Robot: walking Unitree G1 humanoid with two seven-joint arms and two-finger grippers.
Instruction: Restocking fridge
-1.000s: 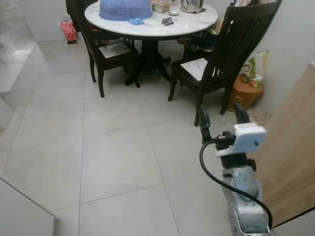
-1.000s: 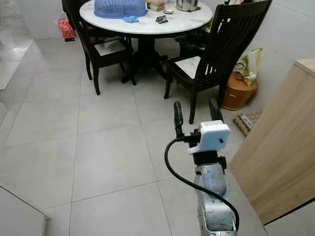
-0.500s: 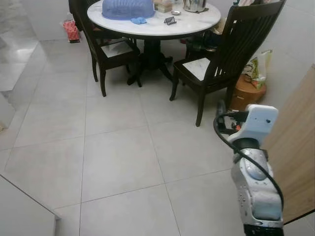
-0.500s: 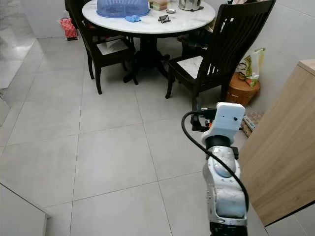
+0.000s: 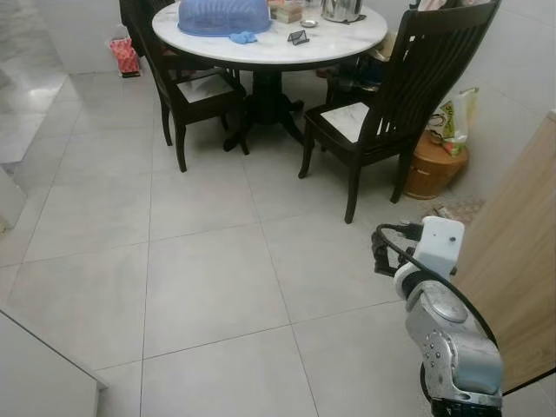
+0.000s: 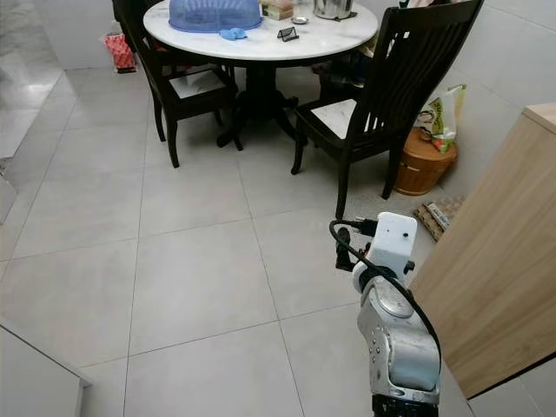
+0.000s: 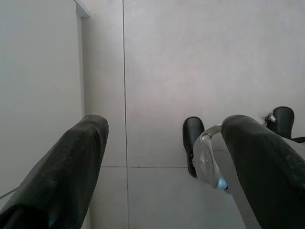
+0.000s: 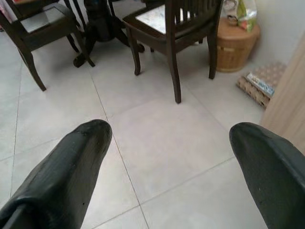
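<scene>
Pale floor tiles point(image 5: 200, 287) spread across a dining room, and nothing here looks like a fridge or like goods to stock it with. By my judgement the restocking has barely begun, or the robot is between trips: both hands are empty, no fridge door can be seen, and everything is left to do, from finding the goods to carrying and shelving them.

Counting from largest down. One round marble-topped counter point(image 5: 339, 39) stands far ahead of the right hand point(image 8: 176, 162), beyond the chairs. One light wooden cabinet side point(image 6: 486, 287) rises just beside that hand's arm, to its right. Three dark wooden chairs can be made out: one tall-backed chair point(image 5: 408, 95) ahead of the right hand, one point(image 5: 187, 91) ahead and to its left, and part of another behind the counter. One blue mesh food cover point(image 5: 224, 15) sits on the counter, with one metal pot point(image 5: 340, 9) and a few small items too small to name. One round wooden tub point(image 5: 432, 165) stands ahead, by the wall, with one printed bag point(image 5: 455, 117) above it. One stack of egg trays point(image 8: 264, 83) lies on the floor ahead, near the cabinet.

The right hand hangs low, its two fingers wide apart on nothing. The left hand point(image 7: 167, 171) points at the floor beside a white panel, fingers likewise spread and empty.
</scene>
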